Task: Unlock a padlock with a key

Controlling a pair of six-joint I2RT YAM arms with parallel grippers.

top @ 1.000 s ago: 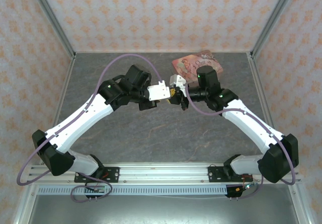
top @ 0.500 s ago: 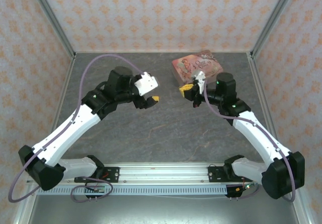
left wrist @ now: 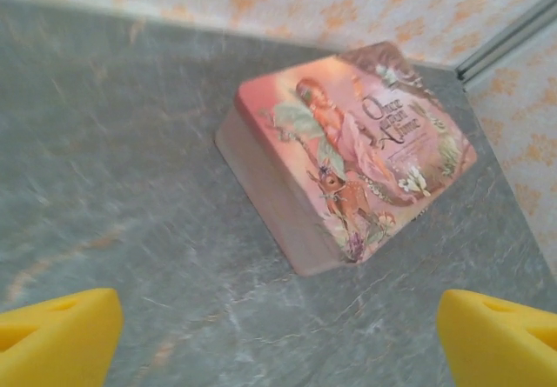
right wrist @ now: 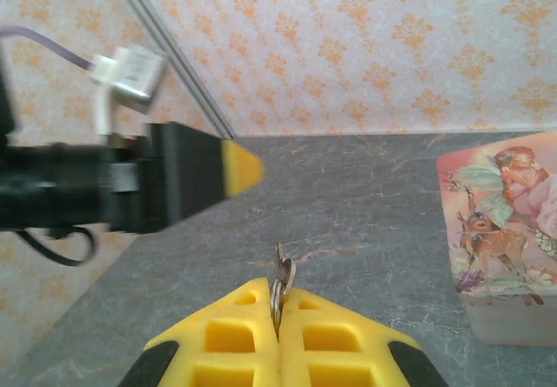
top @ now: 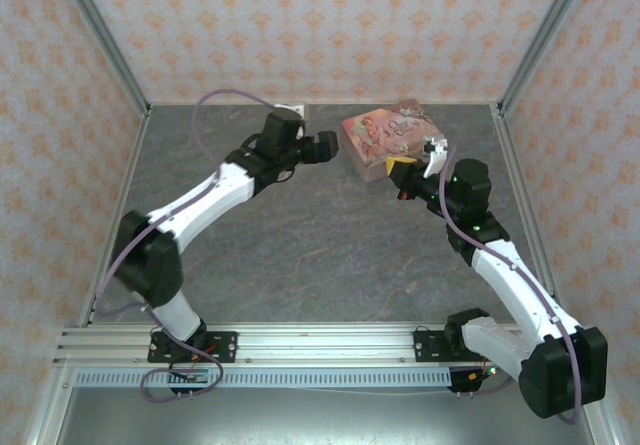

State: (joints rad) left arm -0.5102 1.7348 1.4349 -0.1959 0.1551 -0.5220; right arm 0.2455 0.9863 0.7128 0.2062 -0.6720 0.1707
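the right claw (right wrist: 278,307), at the bottom centre of its wrist view, is pressed together, pinching a small metal key ring (right wrist: 282,281) above the grey tabletop (top: 300,255). the left claw (left wrist: 278,335) is spread wide, with its yellow fingertips (left wrist: 61,339) in the lower corners and the pink illustrated box (left wrist: 348,156) lying mid-frame on the tabletop.

Claws x2 (top: 324,145) (top: 404,166) — box x1 (top: 385,130) — keyring x1 (right wrist: 281,284)

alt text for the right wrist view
The right gripper is shut on a small metal ring above a grey table. The left gripper, black with a yellow tip, sits at left, a pink illustrated box at right.
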